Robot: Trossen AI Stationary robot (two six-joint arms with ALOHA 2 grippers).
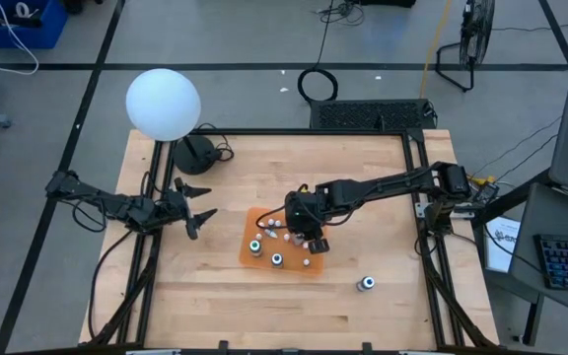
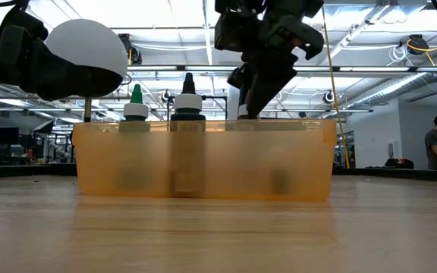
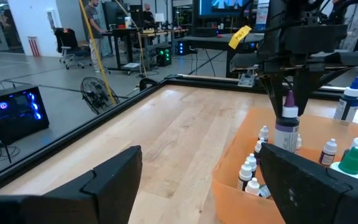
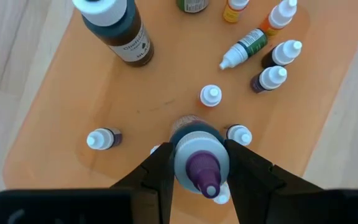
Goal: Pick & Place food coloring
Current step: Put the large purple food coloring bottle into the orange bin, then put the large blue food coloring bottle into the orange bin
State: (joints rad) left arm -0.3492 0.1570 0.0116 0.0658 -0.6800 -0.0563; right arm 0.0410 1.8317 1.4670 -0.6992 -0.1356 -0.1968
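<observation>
Between the right gripper's [image 4: 201, 167] two dark fingers sits a larger grey bottle with a purple dropper tip [image 4: 197, 163], clamped at its shoulder and held upright over the shallow translucent orange tray [image 4: 73, 124] in the middle of the wooden table [image 1: 205, 296]. The jaws are closed on it; whether its base rests on the tray floor or hangs just above it I cannot tell, though the left wrist view shows the bottle low among the others.

Around those jaws the tray is already well stocked. Close beside the fingers stand several tiny white-capped bottles [image 4: 211, 95], one of them [image 4: 103, 138] off to the side, and another tiny bottle with a green label [image 4: 245, 46] lies tipped over farther ahead of the jaws. A larger dark bottle with a white cap [image 4: 114, 28] stands at the near edge of the tray, and the low view shows a green-tipped bottle [image 2: 136, 106] and a dark-tipped bottle [image 2: 188, 98] rising above the tray wall.

Still outside is one grey bottle with a teal top [image 1: 366, 284], standing alone on the table well apart from the tray, toward the near right corner.

The left gripper [image 1: 195, 210] waits beside the tray's left edge with its fingers spread wide and nothing between them.

By my judgement the job is nearly finished: the purple-tipped bottle needs releasing into the tray, and the lone teal-topped one remains to be fetched.
</observation>
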